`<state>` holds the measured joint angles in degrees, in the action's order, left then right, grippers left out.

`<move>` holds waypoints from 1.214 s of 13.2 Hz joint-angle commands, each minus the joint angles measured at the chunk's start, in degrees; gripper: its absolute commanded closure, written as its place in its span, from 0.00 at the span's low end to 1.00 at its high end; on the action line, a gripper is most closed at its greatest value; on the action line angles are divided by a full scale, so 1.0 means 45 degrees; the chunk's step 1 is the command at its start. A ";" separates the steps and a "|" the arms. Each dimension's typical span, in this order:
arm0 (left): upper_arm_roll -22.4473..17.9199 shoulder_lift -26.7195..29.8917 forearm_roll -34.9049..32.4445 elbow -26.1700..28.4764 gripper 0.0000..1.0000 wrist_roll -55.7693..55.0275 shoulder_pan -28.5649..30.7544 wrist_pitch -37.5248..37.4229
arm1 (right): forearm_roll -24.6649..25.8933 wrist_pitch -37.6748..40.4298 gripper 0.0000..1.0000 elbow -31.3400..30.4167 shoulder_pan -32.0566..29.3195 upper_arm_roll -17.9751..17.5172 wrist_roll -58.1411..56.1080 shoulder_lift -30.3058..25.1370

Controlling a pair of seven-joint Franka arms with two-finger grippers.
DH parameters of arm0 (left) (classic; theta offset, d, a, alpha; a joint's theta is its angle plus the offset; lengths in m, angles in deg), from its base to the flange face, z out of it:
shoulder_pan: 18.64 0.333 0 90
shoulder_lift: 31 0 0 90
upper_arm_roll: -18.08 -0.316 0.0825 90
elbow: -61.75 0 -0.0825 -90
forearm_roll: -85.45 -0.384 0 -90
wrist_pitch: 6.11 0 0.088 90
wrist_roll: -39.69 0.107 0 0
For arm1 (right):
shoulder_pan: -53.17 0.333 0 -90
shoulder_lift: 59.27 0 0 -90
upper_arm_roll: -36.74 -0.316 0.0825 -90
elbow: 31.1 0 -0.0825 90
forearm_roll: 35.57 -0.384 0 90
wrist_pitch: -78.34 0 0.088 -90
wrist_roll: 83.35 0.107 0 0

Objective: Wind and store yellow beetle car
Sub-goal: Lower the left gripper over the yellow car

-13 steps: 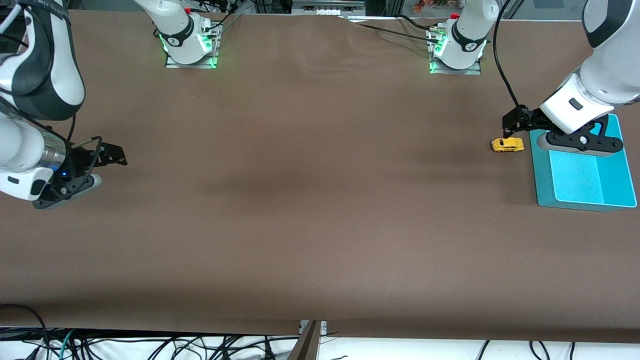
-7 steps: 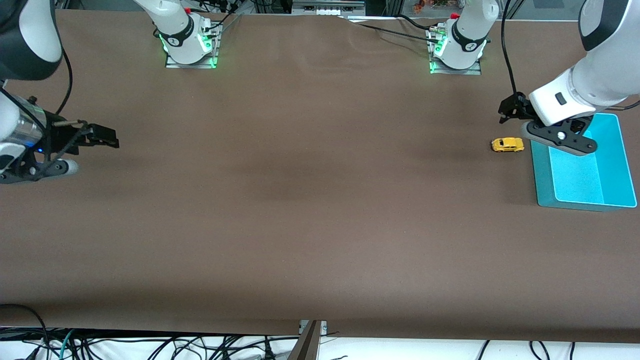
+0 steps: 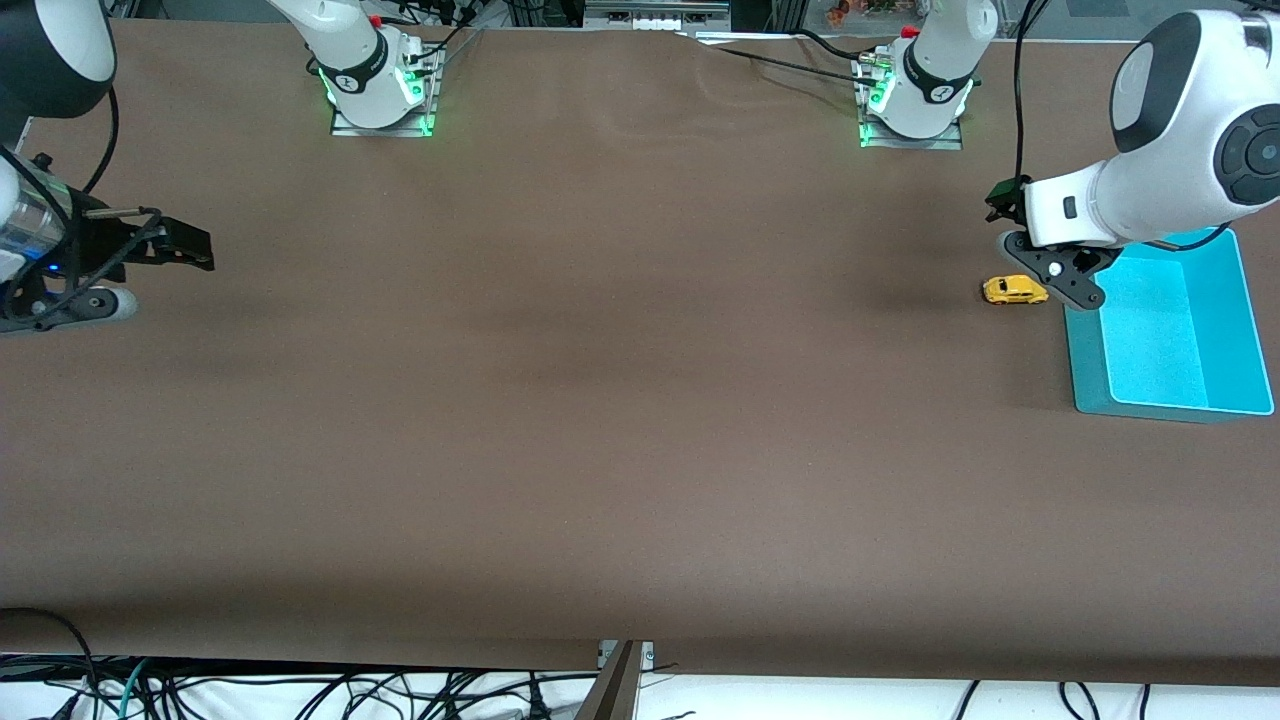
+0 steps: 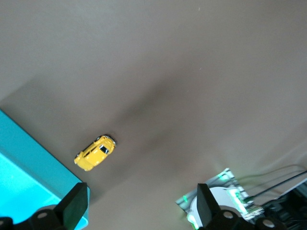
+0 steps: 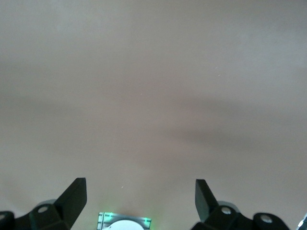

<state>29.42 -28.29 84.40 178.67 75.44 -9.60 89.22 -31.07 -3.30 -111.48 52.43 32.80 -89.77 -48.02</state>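
On the brown bench [image 3: 620, 400] there are two loose things: one car [image 3: 1015, 290] and one tray [image 3: 1230, 405]. Two arms work over it, each with one gripper.

At the left arm's end of the bench the car sits on its wheels, just beside the tray's outer wall and apart from it. It is a small yellow toy with a rounded, glossy beetle-shaped body, dark windows and black wheels. The left wrist view shows it [image 4: 95, 152] whole, free of any grip, with the tray's corner [image 4: 29, 158] close by.

The tray is turquoise, rectangular and shallow, with straight raised walls, a smooth plastic look and a paler floor. Nothing can be seen lying in it.

The bench top is a dull, matte brown sheet with faint ripples and soft shadows.

The left gripper [image 3: 1000, 205] hangs in the air over the bare bench by the car and the tray's corner, tilted sideways on a white, rounded wrist. In its wrist view the jaws stand wide apart and hold nothing; two dark, wedge-shaped fingertips [image 4: 76, 202] frame the picture.

The right gripper [image 3: 185, 248] is over the bare bench at the right arm's end, well apart from the car, and this arm is rising. Its jaws are also spread wide and empty, with the black fingertips [image 5: 74, 194] showing over plain brown surface.
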 commanded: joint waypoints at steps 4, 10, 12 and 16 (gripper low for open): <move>0.0078 0.1000 -0.0719 0.5200 0.00 0.5190 0.2285 0.5911 | 0.0192 -0.0370 0.00 -0.0223 -0.0109 0.0755 0.0080 -0.1055; 0.0098 -0.1417 -0.0861 0.7181 0.00 0.9821 0.4219 1.1604 | -0.0432 -0.0568 0.00 -0.1942 -0.0226 0.1090 0.0315 -0.1993; 0.0098 -0.1948 -0.0861 0.7337 0.00 1.0334 0.4572 1.2251 | -0.0510 -0.0470 0.00 -0.1981 -0.0226 0.1090 0.0315 -0.1973; 0.0078 -0.2514 -0.0880 0.7553 0.00 1.0938 0.4573 1.3617 | -0.0608 -0.0547 0.00 -0.1805 -0.0226 0.1266 0.0160 -0.1622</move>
<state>29.48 -38.87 81.79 212.18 122.53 10.53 147.74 -32.68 -4.82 -118.57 51.74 38.23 -89.08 -54.88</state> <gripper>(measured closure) 0.000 0.000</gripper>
